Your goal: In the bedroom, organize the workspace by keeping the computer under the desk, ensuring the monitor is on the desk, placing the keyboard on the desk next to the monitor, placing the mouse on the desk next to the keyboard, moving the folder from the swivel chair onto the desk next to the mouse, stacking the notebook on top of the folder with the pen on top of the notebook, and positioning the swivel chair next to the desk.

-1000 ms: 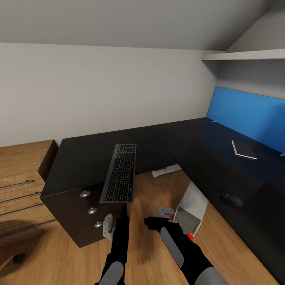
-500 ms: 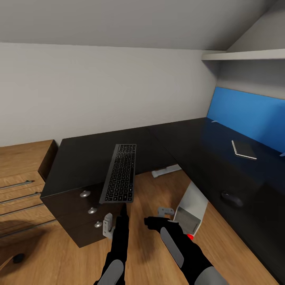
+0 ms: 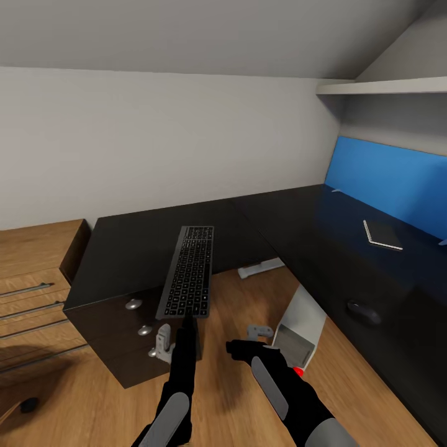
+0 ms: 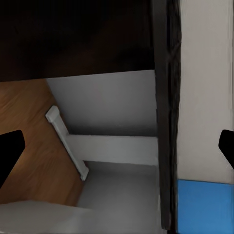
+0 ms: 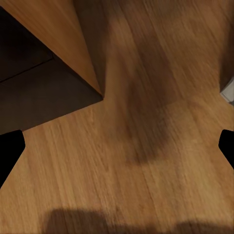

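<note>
My left pincer (image 3: 186,323) — fingers spread, nothing held — sits just below the keyboard (image 3: 188,271), one, overhanging the desk (image 3: 124,248) edge. Right pincer (image 3: 239,345) spread over floor. Beyond: one computer (image 3: 302,328), one mouse (image 3: 364,312), one notebook (image 3: 382,234).

Head camera high, facing desk (image 3: 298,230) corner; wrists close, left facing the desk edge, right floorward.

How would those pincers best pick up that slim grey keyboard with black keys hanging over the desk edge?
Probably by the near short end of the slim grey keyboard, approached from the floor side. That end juts past the edge of the black desk, so one finger could likely slide beneath and one above; it is too flat elsewhere.
</note>
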Motion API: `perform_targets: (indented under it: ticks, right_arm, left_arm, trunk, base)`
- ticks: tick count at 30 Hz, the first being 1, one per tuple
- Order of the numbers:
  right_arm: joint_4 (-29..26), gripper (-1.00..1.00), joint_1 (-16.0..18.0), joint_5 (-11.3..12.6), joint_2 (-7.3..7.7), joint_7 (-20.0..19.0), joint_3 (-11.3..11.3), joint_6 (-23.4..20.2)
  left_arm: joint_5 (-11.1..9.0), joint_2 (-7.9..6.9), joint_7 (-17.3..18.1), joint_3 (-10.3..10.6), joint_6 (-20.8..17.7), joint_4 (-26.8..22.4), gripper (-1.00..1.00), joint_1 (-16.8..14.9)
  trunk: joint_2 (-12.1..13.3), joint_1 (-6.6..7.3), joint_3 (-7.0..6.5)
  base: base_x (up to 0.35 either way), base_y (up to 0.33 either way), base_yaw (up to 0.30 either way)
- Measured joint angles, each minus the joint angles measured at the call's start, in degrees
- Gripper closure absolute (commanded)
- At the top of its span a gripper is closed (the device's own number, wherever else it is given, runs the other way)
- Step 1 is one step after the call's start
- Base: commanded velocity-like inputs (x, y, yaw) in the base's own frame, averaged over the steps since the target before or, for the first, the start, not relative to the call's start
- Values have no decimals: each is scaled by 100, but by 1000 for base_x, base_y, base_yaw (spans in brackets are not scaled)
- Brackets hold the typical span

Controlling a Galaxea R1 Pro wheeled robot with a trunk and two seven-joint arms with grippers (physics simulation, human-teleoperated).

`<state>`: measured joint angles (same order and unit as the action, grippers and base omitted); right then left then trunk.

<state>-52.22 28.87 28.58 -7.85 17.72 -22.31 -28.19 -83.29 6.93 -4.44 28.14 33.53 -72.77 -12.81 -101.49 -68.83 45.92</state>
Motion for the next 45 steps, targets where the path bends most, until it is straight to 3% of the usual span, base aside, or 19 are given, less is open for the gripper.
perform_targets:
  ticks: [10, 30, 45]
  right_arm:
    - [0, -100, 0, 0, 0, 0, -3, -1]
    - [-35, -100, -8, 0, 0, 0, -13, -1]
    - [-72, -100, -9, 0, 8, 0, -26, -7]
  left_arm:
    - [12, 8, 33, 15, -13, 48, -100, -320]
    - [-39, -13, 39, -37, 4, 81, -100, -383]
    - [-33, -45, 52, -308, -6, 19, -100, -384]
  trunk:
    - [0, 0, 0]
    - [0, 0, 0]
    - [0, 0, 0]
  base:
    - [0, 0, 0]
    - [0, 0, 0]
    - [0, 0, 0]
